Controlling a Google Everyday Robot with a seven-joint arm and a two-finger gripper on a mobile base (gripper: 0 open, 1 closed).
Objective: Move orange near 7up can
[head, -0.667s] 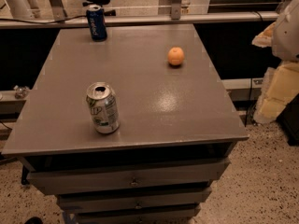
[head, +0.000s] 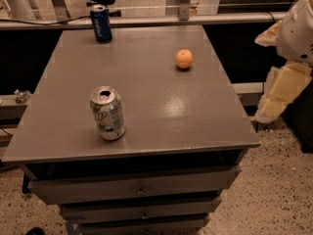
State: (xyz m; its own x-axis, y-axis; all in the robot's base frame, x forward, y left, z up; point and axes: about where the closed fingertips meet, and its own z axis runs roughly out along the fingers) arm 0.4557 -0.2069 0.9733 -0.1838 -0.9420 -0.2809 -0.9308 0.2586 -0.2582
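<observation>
The orange (head: pixel 184 59) sits on the grey table (head: pixel 161 111), towards the far right. The 7up can (head: pixel 107 113), silver-white with green markings and an opened top, stands upright near the front left of the table. The two are well apart. My gripper (head: pixel 274 99) hangs off the table's right side, below the white arm (head: pixel 299 28). It is well above the table edge, away from both the orange and the can, and holds nothing that shows.
A dark blue soda can (head: pixel 101 23) stands upright at the far left edge of the table. Drawers (head: pixel 137 190) sit under the tabletop. A rail (head: pixel 161 19) runs behind the table. Speckled floor (head: pixel 279 190) lies to the right.
</observation>
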